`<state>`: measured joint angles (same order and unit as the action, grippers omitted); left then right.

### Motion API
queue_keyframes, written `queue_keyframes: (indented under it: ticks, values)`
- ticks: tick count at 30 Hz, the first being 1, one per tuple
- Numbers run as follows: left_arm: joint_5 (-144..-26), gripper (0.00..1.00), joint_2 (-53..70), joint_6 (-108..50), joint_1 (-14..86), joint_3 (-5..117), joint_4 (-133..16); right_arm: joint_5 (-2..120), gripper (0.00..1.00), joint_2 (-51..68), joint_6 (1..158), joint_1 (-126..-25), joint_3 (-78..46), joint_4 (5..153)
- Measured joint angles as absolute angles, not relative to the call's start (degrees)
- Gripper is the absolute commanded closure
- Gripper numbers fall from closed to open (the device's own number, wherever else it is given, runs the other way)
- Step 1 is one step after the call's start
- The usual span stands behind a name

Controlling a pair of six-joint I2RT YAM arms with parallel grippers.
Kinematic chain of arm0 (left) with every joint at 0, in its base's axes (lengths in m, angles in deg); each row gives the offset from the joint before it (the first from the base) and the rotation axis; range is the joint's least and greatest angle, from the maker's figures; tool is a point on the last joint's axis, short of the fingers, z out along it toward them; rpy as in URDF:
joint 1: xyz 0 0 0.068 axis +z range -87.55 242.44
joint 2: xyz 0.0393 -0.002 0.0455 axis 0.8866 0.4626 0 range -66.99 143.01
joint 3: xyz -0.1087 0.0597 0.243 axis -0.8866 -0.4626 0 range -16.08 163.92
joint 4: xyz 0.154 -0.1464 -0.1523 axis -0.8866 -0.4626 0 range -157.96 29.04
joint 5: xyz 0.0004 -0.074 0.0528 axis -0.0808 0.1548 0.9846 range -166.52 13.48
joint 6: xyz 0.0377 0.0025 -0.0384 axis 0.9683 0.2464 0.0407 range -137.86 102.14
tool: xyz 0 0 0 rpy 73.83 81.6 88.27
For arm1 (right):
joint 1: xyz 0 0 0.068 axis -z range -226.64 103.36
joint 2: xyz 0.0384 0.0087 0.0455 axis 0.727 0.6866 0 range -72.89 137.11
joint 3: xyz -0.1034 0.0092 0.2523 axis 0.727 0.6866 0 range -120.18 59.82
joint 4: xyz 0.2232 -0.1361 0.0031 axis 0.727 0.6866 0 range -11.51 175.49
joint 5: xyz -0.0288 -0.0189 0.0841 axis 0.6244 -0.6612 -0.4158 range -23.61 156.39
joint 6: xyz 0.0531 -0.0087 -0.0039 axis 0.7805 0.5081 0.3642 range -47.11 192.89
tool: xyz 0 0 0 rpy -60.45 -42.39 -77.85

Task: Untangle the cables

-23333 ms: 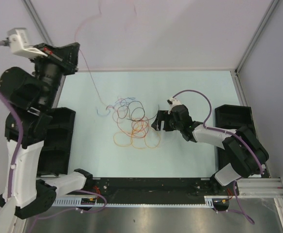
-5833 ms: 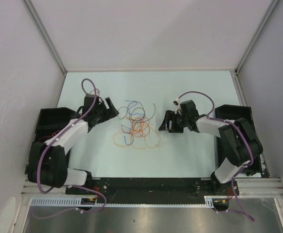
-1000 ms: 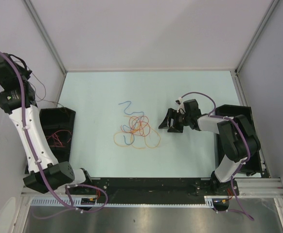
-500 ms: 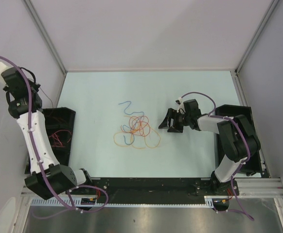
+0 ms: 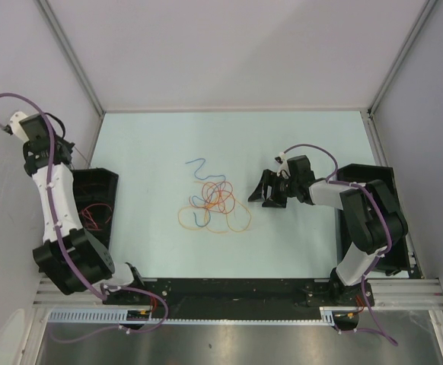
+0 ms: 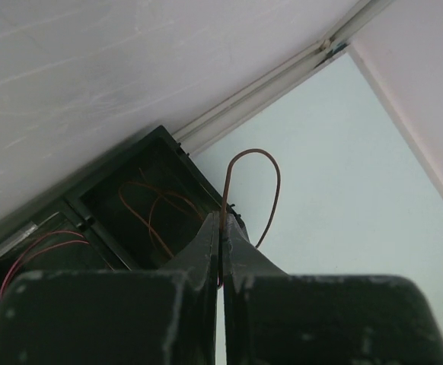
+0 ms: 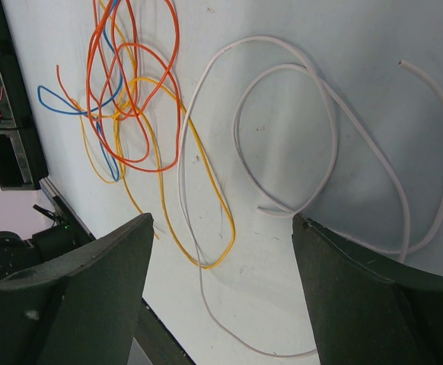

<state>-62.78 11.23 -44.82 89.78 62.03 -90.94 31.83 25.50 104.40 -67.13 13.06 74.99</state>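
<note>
The cables (image 5: 214,201) lie in a loose tangle at the table's middle: orange (image 7: 130,91), yellow (image 7: 199,198) and dark blue (image 7: 62,103) wires, plus a pale white one (image 7: 282,137). A blue end (image 5: 197,163) trails to the far side. My right gripper (image 5: 266,190) is low beside the tangle's right edge, open and empty; in the right wrist view (image 7: 221,219) the white loops lie between its fingers. My left gripper (image 5: 63,152) is raised at the far left, over the left bin, shut on a brown-red wire (image 6: 252,160) that loops up from its tips (image 6: 221,222).
A black bin (image 5: 92,205) at the table's left edge holds red and brown wires (image 6: 46,247). Another black bin (image 5: 366,179) stands at the right edge, partly under my right arm. White walls and a metal frame enclose the table.
My left arm has come down and in from high by the left wall, towards the left bin, with the wire still held. The right arm and the tangle have not moved.
</note>
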Motion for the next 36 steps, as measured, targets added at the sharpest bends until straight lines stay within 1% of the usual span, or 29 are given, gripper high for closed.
queue_keyframes:
  ticks: [11, 16, 20, 26, 27, 28, 30, 32, 34, 36]
  values:
    - [-66.13, 1.0, 21.59, -51.53, 92.86, 58.68, -90.65, 31.74, 0.21, 25.5, 104.36, -67.09, 13.06, 74.99]
    - [-65.04, 1.0, 22.66, -55.77, 94.08, 55.8, -91.33, 31.59, 0.21, 25.55, 104.33, -67.02, 13.06, 74.99]
    - [-64.38, 1.0, 24.1, -58.15, 96.18, 55.71, -92.05, 31.46, 0.21, 25.57, 104.29, -66.98, 13.06, 74.96]
    - [-67.51, 1.0, 28.65, -59.2, 98.56, 56.52, -91.92, 31.41, 0.21, 25.59, 104.27, -66.95, 13.06, 74.96]
    - [-68.01, 0.98, 29.09, -59.44, 98.61, 56.63, -91.88, 31.39, 0.21, 25.59, 104.27, -66.93, 13.06, 74.96]
    - [-68.8, 0.94, 29.37, -59.68, 98.61, 56.65, -91.72, 31.37, 0.21, 25.59, 104.25, -66.91, 13.06, 74.96]
    - [-70.39, 0.61, 29.3, -60.38, 98.63, 56.63, -91.59, 31.37, 0.21, 25.59, 104.25, -66.91, 13.06, 74.96]
    - [-71.9, 0.38, 28.91, -60.73, 98.67, 56.5, -91.46, 31.37, 0.21, 25.59, 104.27, -66.91, 13.06, 74.96]
    - [-73.12, 0.25, 28.3, -60.9, 98.72, 56.04, -90.94, 31.35, 0.21, 25.59, 104.25, -66.91, 13.06, 74.96]
    - [-74.43, 0.2, 27.34, -60.9, 98.76, 55.45, -90.72, 31.35, 0.21, 25.61, 104.25, -66.91, 13.06, 74.96]
